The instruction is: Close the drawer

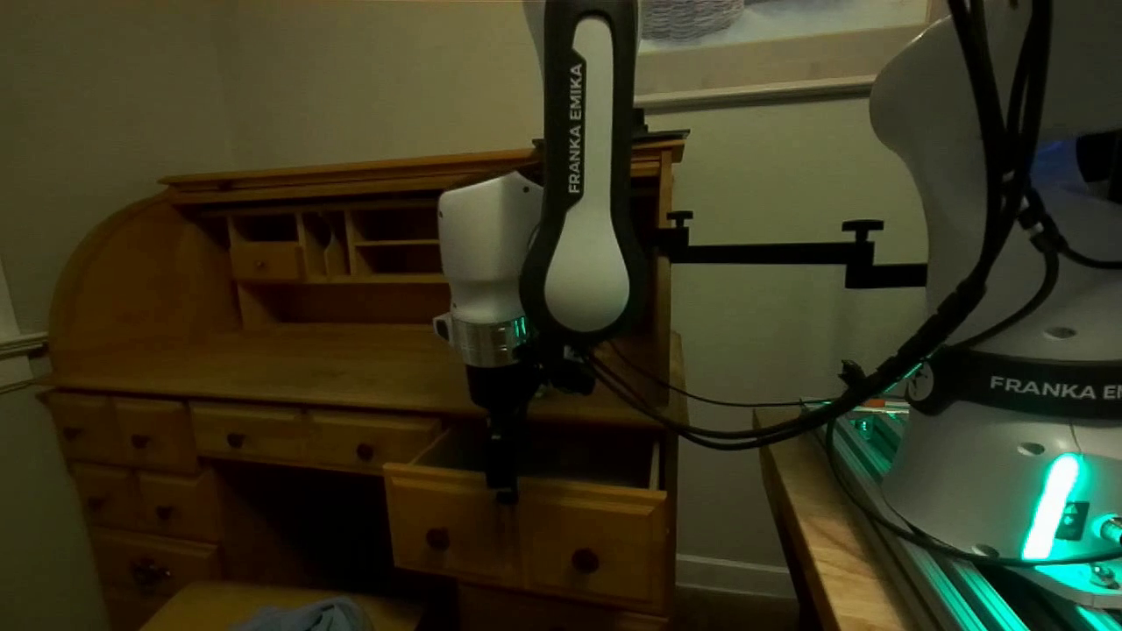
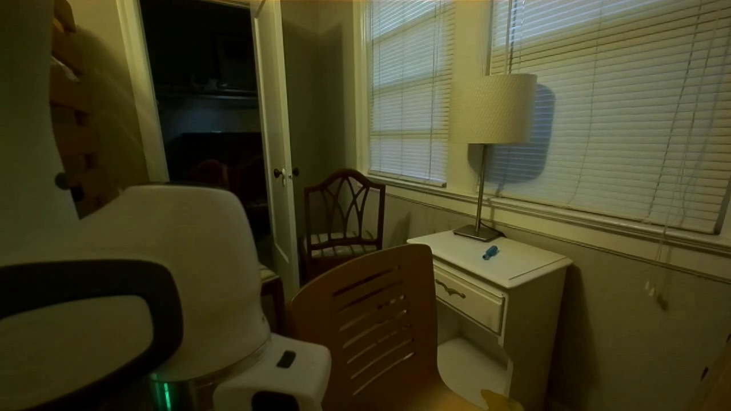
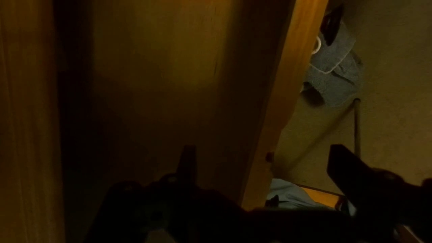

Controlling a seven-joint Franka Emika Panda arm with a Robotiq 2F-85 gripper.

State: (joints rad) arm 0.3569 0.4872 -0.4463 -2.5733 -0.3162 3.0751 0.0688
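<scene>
The drawer point(image 1: 561, 539) is a wide honey-brown desk drawer with two raised panels and dark knobs. In an exterior view it stands pulled out at the right side of the desk. Its dark inside and the top edge of its front point(image 3: 287, 94) show in the wrist view. My gripper point(image 1: 504, 491) points down at the top edge of the drawer front. In the wrist view the gripper point(image 3: 263, 150) is open. One finger is on the drawer's inner side and one on its outer side, with the front edge between them. Whether a finger touches the wood I cannot tell.
The desk top point(image 1: 263, 359) lies above the drawer, with other shut drawers at the left. A seat with a grey cloth point(image 1: 316, 615) stands in front. The robot's table point(image 1: 815, 508) is at the right. An exterior view shows a wooden chair point(image 2: 371, 302) near the arm.
</scene>
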